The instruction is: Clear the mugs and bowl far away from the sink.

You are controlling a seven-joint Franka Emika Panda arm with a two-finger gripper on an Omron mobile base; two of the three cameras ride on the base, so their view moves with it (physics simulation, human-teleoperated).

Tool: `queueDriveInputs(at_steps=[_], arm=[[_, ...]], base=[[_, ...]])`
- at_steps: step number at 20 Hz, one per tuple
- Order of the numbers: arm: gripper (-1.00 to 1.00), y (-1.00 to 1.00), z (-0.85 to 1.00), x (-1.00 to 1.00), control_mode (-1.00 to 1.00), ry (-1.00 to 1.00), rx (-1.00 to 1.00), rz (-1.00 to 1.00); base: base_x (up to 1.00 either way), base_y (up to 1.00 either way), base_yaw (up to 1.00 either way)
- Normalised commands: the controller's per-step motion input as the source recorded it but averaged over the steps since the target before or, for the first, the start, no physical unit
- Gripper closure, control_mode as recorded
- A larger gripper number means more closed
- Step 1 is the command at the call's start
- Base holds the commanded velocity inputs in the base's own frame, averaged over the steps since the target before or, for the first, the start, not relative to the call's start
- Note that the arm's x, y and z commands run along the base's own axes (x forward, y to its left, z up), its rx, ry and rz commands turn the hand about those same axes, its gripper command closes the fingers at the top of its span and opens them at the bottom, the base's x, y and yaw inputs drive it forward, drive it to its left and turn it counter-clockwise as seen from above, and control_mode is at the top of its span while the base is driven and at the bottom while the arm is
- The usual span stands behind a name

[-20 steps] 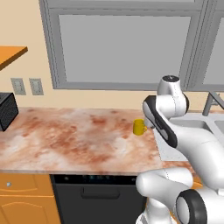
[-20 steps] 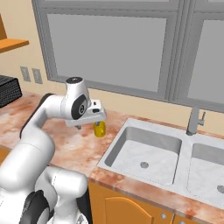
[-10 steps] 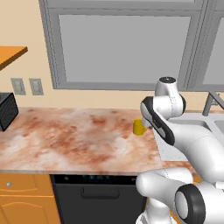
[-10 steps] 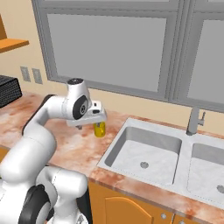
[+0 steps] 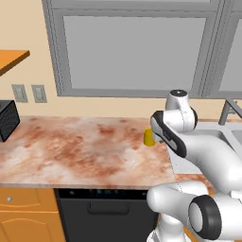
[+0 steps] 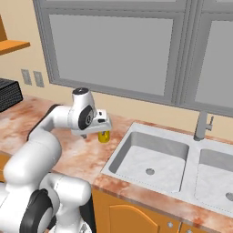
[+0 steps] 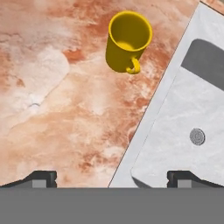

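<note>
Jaws are spread wide with nothing between them, and the gripper hangs above the counter right at the sink edge. Looking down along the hand, one fingertip sits over the marbled stone and the other over the grey basin, so the sink's rim runs pretty much straight through the gap. Yellow mug is out ahead of the jaws, a bit toward the sink-side finger, well apart from both tips and not touching anything but the stone. It stands upright, open top showing a yellow inside, with its handle turned back toward the gripper. It's just beside the sink rim, on the counter side. A round drain shows in the basin, off to the sink-side finger and a little ahead of it. From the right base view the gripper is over the mug, which peeks out just below the hand, close to the basin's corner, and the faucet stands far off to the other side at the back of the sink. From the left base view the arm covers only one side of the mug; most of its yellow body shows past it on the counter.
</note>
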Motion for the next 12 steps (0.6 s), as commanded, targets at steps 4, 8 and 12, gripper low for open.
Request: queueDriveInputs(at_steps=[4, 8, 12], arm=[[-1.00, 0.00, -0.27, 0.15, -1.00, 0.00, 0.00, 0.00], [-1.00, 0.00, -0.18, 0.24, -1.00, 0.00, 0.00, 0.00], [-1.00, 0.00, -0.14, 0.33, -1.00, 0.00, 0.01, 0.00]], base=[[0.00, 0.00, 0.00], [0.00, 0.00, 0.00], [0.00, 0.00, 0.00]])
